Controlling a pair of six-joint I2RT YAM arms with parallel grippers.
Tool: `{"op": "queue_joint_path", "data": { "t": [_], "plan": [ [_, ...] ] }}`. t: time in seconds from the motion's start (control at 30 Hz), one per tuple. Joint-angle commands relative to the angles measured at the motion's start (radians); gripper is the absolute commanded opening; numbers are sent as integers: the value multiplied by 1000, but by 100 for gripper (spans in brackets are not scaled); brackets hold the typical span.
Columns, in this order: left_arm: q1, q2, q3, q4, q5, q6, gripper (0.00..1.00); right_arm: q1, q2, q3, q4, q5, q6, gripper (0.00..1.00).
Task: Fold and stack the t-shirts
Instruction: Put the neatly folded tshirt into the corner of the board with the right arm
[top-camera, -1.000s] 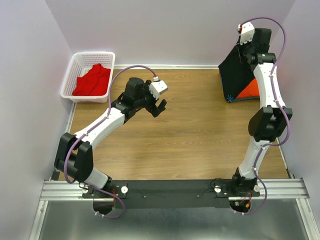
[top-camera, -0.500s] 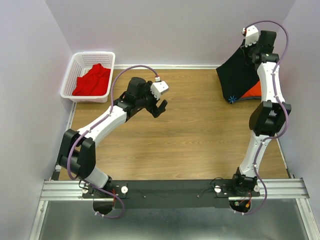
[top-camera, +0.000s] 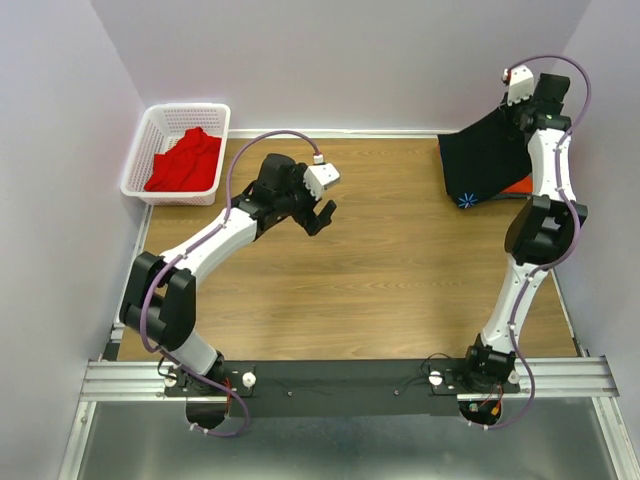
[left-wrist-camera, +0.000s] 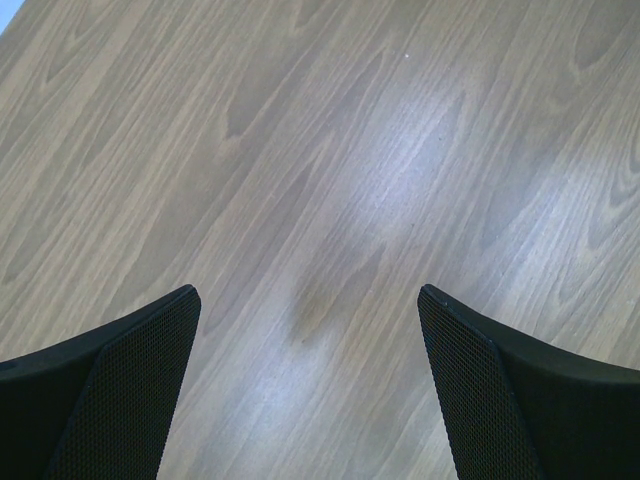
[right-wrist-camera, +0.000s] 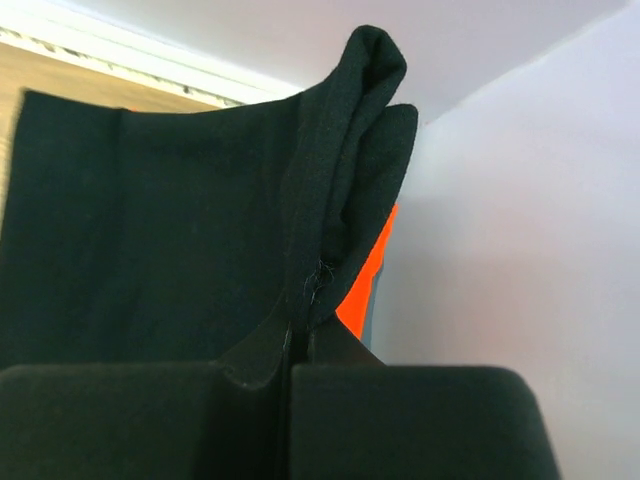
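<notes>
Now the right jaws clamp the large black cloth t-shirt (top-camera: 487, 165), which drapes leftward from them; the left jaws, wide open and empty, hover well apart.

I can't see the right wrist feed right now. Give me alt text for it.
The right gripper is shut on a bunched fold of the black shirt, which fills the left of the view. A sliver of orange shirt shows behind it, beside the pale wall.

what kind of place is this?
Probably a lab test cell: left arm and right arm bolted to an aluminium rail, plain walls boxing in a wood-grain table, basket holding a red t-shirt.
</notes>
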Motion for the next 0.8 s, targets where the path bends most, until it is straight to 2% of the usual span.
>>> {"op": "queue_joint_path", "data": {
  "t": [0.0,0.07,0.13,0.17,0.23,0.27,0.3,0.47,0.77],
  "plan": [
    [0,9,37,-36,23,23,98,-36,50,43,50,-34,-34,1],
    [0,8,46,-44,17,25,98,-43,74,46,63,-27,-41,1],
    [2,12,60,-53,17,29,97,-51,90,48,92,-7,-52,6],
    [2,14,64,-64,17,29,97,-54,108,63,104,27,-51,24],
    [3,11,73,-74,14,31,98,-63,125,94,119,48,-41,54],
    [6,5,81,-83,11,31,97,-65,134,121,121,68,-37,73],
    [8,0,84,-88,11,28,97,-68,133,135,121,74,-29,79],
    [40,-56,78,-91,18,10,98,-66,50,128,120,33,50,94],
    [170,-176,67,-93,106,-41,98,-45,-241,-122,84,-59,124,100]
  ]
}}
